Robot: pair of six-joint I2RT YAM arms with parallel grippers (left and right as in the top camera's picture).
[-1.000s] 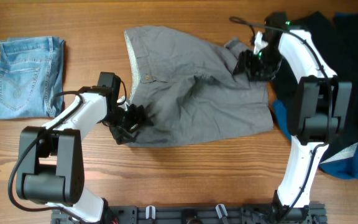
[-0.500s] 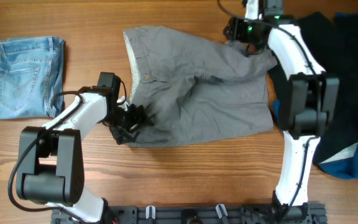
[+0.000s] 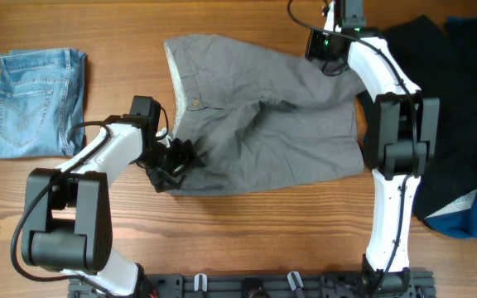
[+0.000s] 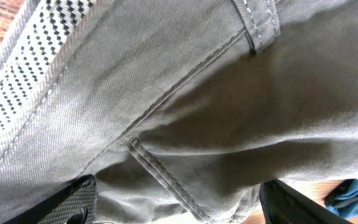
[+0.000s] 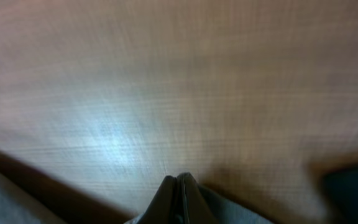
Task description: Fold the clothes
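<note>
The clothes, grey shorts (image 3: 263, 116), lie spread across the middle of the table with the pale waistband (image 3: 172, 70) to the left. My left gripper (image 3: 172, 161) is open at the shorts' near-left corner. In the left wrist view grey fabric (image 4: 185, 106) fills the frame, and a seamed fold bulges between the two pads (image 4: 73, 202) of the left gripper (image 4: 179, 208). My right gripper (image 3: 328, 50) hovers at the shorts' far-right corner. In the blurred right wrist view the right gripper (image 5: 179, 186) is shut, tips together over bare wood, with grey cloth (image 5: 241, 211) just beneath.
A folded light-blue denim garment (image 3: 31, 99) lies at the far left. A big black garment (image 3: 462, 91) with blue cloth (image 3: 470, 219) beneath it covers the right side. The wooden table (image 3: 247, 236) shows in front of the shorts.
My right gripper moved from the shorts' right leg up to the far-right corner and shut. The bunched fold there now lies flatter. The left arm has not moved.
</note>
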